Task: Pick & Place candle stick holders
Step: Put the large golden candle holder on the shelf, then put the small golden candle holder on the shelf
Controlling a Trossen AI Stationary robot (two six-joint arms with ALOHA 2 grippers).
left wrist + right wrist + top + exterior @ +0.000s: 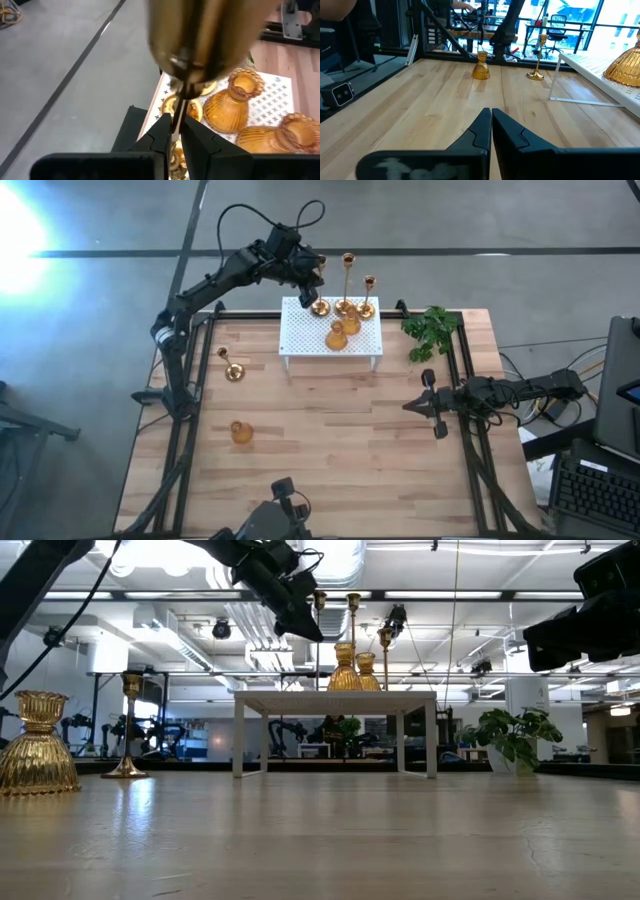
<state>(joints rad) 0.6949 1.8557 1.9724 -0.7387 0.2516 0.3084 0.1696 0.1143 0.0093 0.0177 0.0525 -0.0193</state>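
A white perforated stand (pixel 330 352) at the table's far middle carries several gold candle stick holders: tall thin ones (pixel 346 280) (pixel 368 295) and squat ones (pixel 337 337) (pixel 231 102). My left gripper (pixel 314 283) (pixel 173 122) is over the stand's far edge, a little left of the middle, shut on another tall holder (pixel 320 262). A further tall holder (pixel 232 370) (pixel 128 725) and a squat one (pixel 241 432) (pixel 36 745) stand on their bases on the table's left half. My right gripper (pixel 428 406) (pixel 491 117) waits shut at the right, level above the wood. My left gripper pinches the tall holder's thin stem (pixel 176 107) between its two fingers, just below the cup (pixel 200 40). The fingers come slanting down from the table's far left and lie across the stem. The holder stands upright, its round base (pixel 320 308) near the stand's far edge, a little left of the middle.
A green leafy sprig (pixel 430 332) lies at the far right of the table, beside the stand. Black frame rails (pixel 465 370) run along the table's left and right sides. Bare wood lies in the middle and near part (pixel 340 450).
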